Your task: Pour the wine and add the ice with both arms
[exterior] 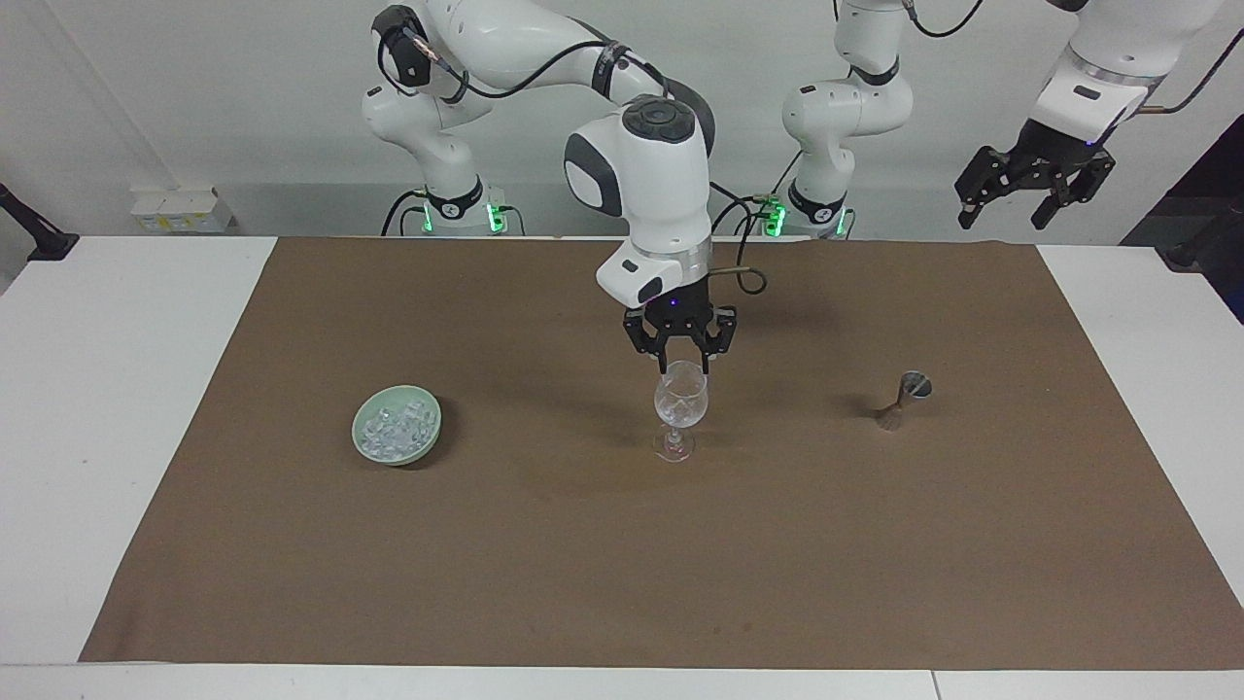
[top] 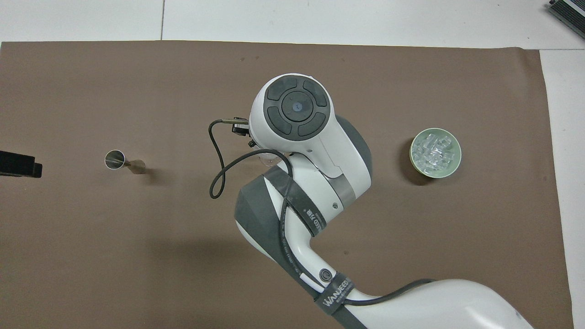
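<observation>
Facing view: right end effector [exterior: 681, 364] hangs directly over wine glass [exterior: 680, 399] at mid-surface, fingers parted just above the rim, gripping nothing. Ice [exterior: 394, 429] sits in green bowl [exterior: 362, 442] toward right arm's end, so right arm is nearer. Left end effector [exterior: 1008, 206] waits raised, wide open, empty. Overhead view: right arm hides glass; ice [top: 435, 152] well apart; jigger [top: 121, 161] toward left arm's end.

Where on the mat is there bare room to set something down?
Bare mat lies between the bowl of ice and the wine glass, and between the glass and the jigger. Crowded only over the glass, under the right gripper.
</observation>
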